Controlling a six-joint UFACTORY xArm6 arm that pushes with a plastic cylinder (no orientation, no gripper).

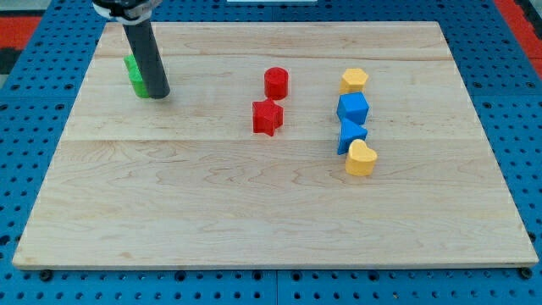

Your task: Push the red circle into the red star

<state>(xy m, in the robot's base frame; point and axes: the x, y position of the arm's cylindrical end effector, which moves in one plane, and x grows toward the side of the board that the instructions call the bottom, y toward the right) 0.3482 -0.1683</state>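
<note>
The red circle (276, 82) stands on the wooden board a little above the red star (267, 117), with a small gap between them. My tip (160, 93) rests on the board at the view's upper left, far to the left of both red blocks. The dark rod rises from it toward the view's top edge. A green block (135, 76) sits right beside the rod, partly hidden behind it; its shape cannot be made out.
A column of blocks stands at the view's right: a yellow hexagon-like block (355, 80), a blue cube (353, 108), a blue triangular block (350, 135) and a yellow heart-like block (360, 158). The board (254, 212) lies on a blue perforated table.
</note>
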